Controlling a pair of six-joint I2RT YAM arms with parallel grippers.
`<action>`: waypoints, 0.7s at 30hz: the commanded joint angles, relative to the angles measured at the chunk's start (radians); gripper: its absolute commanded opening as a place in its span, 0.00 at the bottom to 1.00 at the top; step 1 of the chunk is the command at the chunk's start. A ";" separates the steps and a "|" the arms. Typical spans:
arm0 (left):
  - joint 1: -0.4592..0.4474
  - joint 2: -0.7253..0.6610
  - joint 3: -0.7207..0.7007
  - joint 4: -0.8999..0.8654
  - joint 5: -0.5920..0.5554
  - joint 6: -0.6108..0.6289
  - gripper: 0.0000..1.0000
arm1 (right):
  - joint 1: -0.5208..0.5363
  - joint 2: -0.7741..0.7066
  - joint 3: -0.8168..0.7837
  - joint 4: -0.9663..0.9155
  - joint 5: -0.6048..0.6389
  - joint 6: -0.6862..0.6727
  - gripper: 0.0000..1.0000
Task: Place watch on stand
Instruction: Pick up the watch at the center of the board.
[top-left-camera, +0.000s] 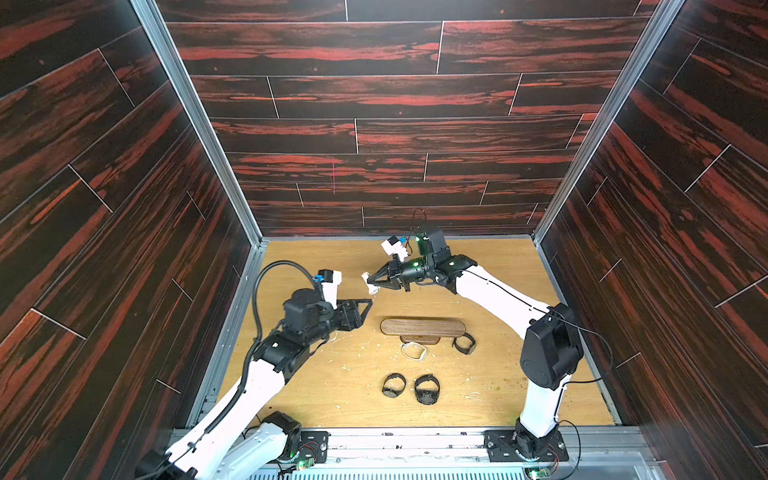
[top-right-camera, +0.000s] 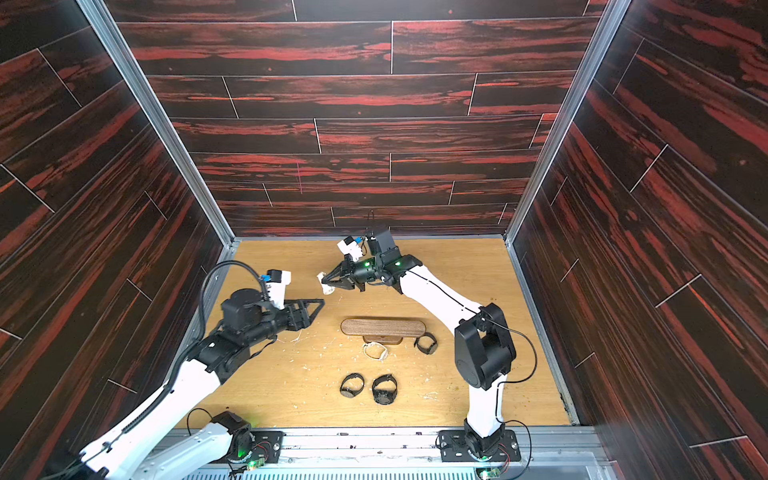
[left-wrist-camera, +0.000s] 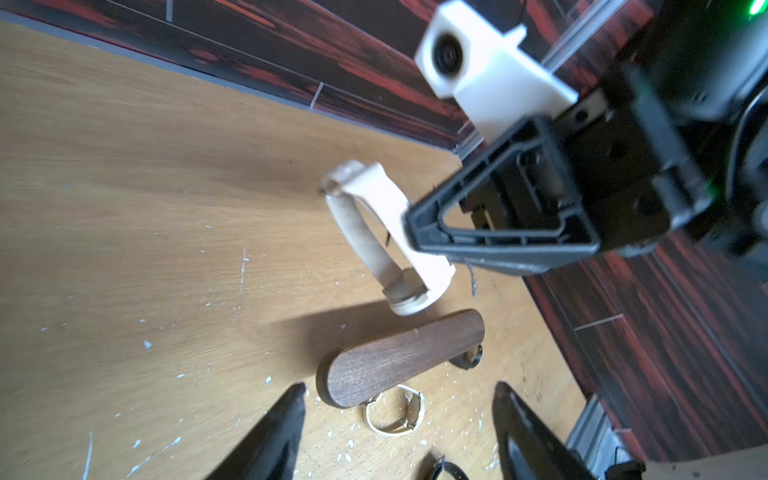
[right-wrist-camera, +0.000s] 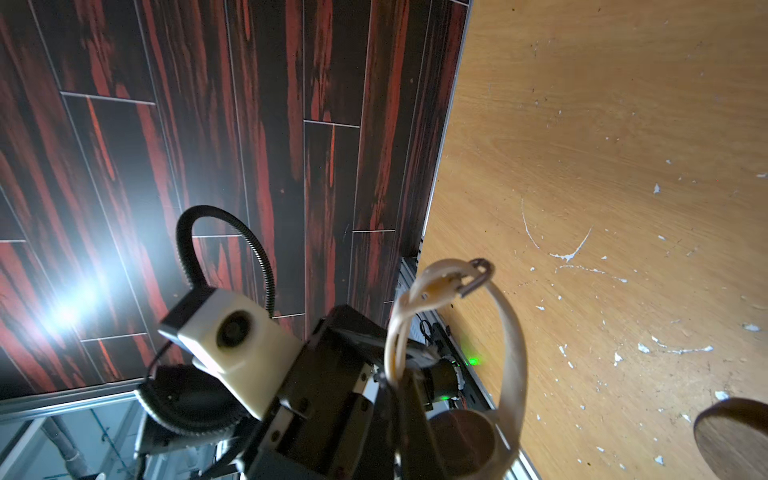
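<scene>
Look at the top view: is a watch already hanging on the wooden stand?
No: the stand is bare, and the right gripper holds the white watch well away from it.

- walls (top-left-camera: 374, 104): near-black planks with streaky red grain and thin pale seams
- counter (top-left-camera: 498, 270): light honey-tan woodgrain, peppered with white flecks and scuffs
- stand (top-left-camera: 423, 327): dark walnut brown, fine straight grain
- cream-white watch (left-wrist-camera: 376, 187): off-white outside, grubby tan inside the strap
- right pincer (top-left-camera: 371, 286): plain black
- black watches (top-left-camera: 393, 385), (top-left-camera: 427, 389), (top-left-camera: 464, 343): dark all over
- pale gold watch (top-left-camera: 414, 351), centre of the frame: yellowish band
- left arm (top-left-camera: 257, 382) and right arm (top-left-camera: 498, 295): white shells, black joints
</scene>
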 joint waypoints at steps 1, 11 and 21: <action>-0.019 0.029 0.056 0.004 0.007 0.079 0.68 | -0.012 -0.018 0.026 -0.033 -0.037 0.037 0.00; -0.043 0.141 0.168 -0.051 -0.004 0.181 0.57 | -0.022 -0.021 0.045 -0.072 -0.056 0.061 0.00; -0.052 0.185 0.207 -0.058 -0.013 0.203 0.50 | -0.030 -0.028 0.039 -0.034 -0.082 0.120 0.00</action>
